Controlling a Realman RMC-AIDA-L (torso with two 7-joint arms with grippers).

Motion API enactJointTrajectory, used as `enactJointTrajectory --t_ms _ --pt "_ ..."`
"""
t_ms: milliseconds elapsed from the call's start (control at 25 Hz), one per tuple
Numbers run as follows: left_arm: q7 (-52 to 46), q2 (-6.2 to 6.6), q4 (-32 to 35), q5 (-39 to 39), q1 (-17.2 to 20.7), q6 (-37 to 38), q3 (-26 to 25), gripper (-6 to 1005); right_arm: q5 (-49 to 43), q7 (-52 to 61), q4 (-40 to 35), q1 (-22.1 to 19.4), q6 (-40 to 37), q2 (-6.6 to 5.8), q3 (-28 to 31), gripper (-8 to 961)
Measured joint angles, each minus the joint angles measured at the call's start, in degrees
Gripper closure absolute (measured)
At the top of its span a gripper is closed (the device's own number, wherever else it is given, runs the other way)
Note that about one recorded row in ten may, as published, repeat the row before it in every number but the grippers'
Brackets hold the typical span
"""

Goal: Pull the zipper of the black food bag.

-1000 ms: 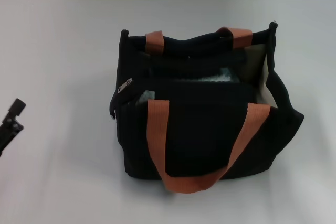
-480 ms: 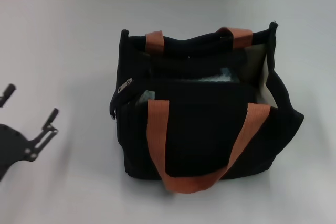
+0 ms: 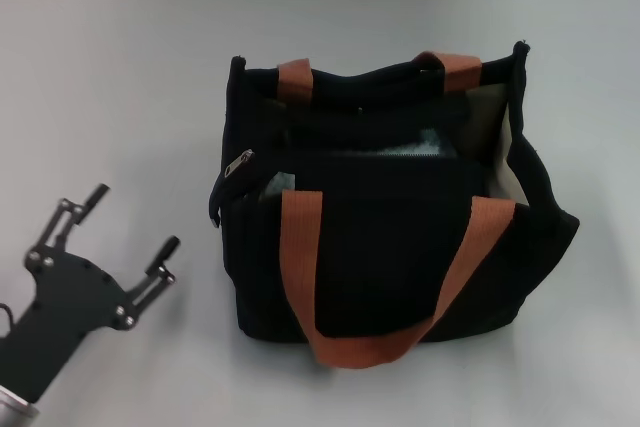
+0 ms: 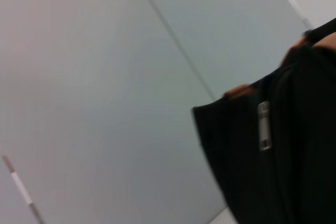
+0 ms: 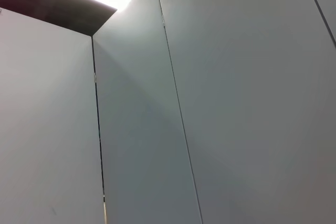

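The black food bag [image 3: 385, 197] sits on the counter [image 3: 120, 87], its two orange-brown handles [image 3: 300, 257] draped over the near and far sides. The zipper [image 3: 239, 163] is a small silver tab at the bag's upper left corner, where the zipper line meets the left end panel. From there the line runs across the bag's top toward its right end, so I judge the pull will have to travel rightward along the bag's long axis.

The left end effector [image 3: 128, 222] hangs over the counter to the left of the bag, nearer the robot than the tab. Its two fingers are spread wide and hold nothing. From it the tab lies to the right, farther away and higher up, and the fingers already point roughly that way. This arm is plainly the nearer one. The right end effector does not show in the head view, and its own camera sees only wall panels and a ceiling light, so its state cannot be told.

The head view gives the whole layout, but the tab is tiny there. The left wrist view shows the zipper [image 4: 264, 125] much larger against the bag's [image 4: 294, 150] black end panel, lying flat against the fabric.
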Motion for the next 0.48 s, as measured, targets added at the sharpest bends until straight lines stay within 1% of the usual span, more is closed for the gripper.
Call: enactJointTrajectory --t_ms 80,240,480 --pt "-0.56 -0.05 -0.21 1.31 -0.46 0.06 0.0 203 -0.33 0.03 0.0 -0.01 0.03 -0.01 0.01 220" --pt "-2.0 -0.21 -1.46 2.04 -2.63 -0.85 -0.54 204 -0.81 0.02 0.0 0.06 0.45 -0.01 0.01 220" --pt "-1.74 -0.23 -2.52 1.74 -6.03 -3.28 -3.72 205 -0.84 -0.21 0.0 0.05 1.03 0.03 0.02 220"
